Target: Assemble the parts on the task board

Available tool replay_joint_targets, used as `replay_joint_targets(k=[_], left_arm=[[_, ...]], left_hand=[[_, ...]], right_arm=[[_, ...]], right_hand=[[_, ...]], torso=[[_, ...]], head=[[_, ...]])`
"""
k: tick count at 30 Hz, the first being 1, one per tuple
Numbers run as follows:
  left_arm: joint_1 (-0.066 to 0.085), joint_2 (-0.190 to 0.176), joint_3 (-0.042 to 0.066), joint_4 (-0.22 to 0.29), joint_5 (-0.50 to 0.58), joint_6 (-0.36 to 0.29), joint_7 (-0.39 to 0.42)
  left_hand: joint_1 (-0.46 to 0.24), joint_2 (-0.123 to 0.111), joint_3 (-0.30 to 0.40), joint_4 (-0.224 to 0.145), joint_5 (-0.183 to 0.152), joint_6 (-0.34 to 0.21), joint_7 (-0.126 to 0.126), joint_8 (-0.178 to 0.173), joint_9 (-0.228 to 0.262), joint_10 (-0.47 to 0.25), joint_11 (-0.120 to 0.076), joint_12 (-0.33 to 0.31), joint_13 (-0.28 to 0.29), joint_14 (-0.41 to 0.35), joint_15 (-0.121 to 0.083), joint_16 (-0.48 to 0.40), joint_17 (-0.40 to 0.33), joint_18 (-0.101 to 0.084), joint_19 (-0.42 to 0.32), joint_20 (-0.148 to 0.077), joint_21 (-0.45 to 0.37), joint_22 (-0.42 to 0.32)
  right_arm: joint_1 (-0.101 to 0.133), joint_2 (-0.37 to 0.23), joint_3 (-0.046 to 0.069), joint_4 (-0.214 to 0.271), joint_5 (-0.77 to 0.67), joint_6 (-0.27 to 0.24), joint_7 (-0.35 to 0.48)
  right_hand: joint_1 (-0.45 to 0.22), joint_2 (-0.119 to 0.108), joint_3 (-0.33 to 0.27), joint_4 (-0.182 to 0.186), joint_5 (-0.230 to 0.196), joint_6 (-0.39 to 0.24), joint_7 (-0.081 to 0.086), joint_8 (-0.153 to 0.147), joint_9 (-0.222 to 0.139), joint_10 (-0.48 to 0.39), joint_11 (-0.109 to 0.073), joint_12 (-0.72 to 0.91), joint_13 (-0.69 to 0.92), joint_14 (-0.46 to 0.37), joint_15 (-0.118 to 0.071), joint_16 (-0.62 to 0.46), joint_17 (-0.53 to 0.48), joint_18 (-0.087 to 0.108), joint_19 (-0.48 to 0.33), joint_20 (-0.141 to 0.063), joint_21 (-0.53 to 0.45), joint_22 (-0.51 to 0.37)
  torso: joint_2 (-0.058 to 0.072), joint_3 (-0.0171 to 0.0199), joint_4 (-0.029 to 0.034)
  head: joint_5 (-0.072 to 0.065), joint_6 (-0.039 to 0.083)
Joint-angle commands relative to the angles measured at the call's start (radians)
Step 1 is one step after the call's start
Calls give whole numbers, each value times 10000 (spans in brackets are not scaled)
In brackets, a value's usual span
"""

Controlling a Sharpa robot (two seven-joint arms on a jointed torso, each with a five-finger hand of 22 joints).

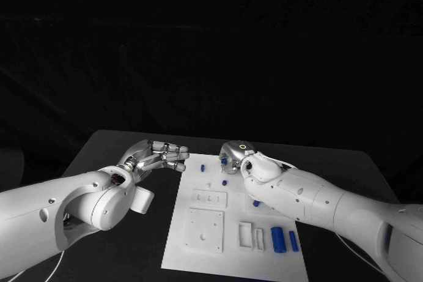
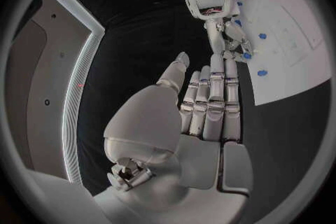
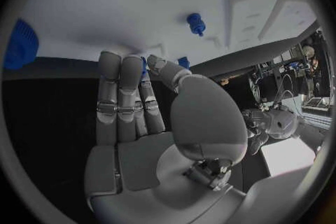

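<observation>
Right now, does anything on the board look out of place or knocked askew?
Nothing stands out. The task board lies flat on the table, two blue cylinders lie side by side near its front, and smaller blue parts sit near its far edge.

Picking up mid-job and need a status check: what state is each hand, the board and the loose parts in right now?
left hand: empty, fingers apart, over the table beside the board
right hand: fingers at a small blue part by the board's far edge; grip unclear
task board: flat on the table
two blue cylinders: lying loose on the board
</observation>
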Motion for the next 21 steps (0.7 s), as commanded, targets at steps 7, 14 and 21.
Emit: replay_joint_targets(k=[7, 14, 21], left_arm=[[21, -17, 10, -23, 8, 144, 36], [40, -52, 10, -48, 8, 124, 40], [61, -88, 10, -64, 8, 110, 45]], left_hand=[[5, 90, -53, 22, -41, -86, -9, -25, 3, -71, 11, -29, 16, -51, 33, 3, 6, -62, 2, -13, 5, -10], [16, 94, -96, -4, -44, -92, -7, -26, 2, -111, 24, -30, 16, -54, 38, -1, 0, -60, -7, -9, 28, -47], [17, 94, -97, -5, -44, -92, -6, -26, 2, -113, 24, -30, 16, -54, 38, -1, 0, -60, -8, -9, 29, -48]], right_arm=[[-14, -242, -11, 318, 458, -798, 236], [49, -582, 123, 768, 819, -1376, 350], [120, -1168, 615, 1369, 1129, -1257, 385]], right_hand=[[456, -308, -1582, 347, 144, -1278, -284, 50, -24, -1844, 364, -20, -6, -66, 162, -74, -59, 514, 389, 196, -560, -307], [606, -348, -1444, 667, 150, -1288, -258, 39, -29, -1519, 338, -25, 3, -78, 149, -21, -65, 572, 401, 210, -473, -388], [407, -340, -1196, 590, 125, -1125, -160, 38, -29, -1072, 215, -23, 5, -74, 68, 4, -57, 472, 395, 142, -335, -372]], torso=[[11, 13, -36], [11, 19, -48], [29, 49, -97]], head=[[16, 71], [-13, 160], [-59, 233]])
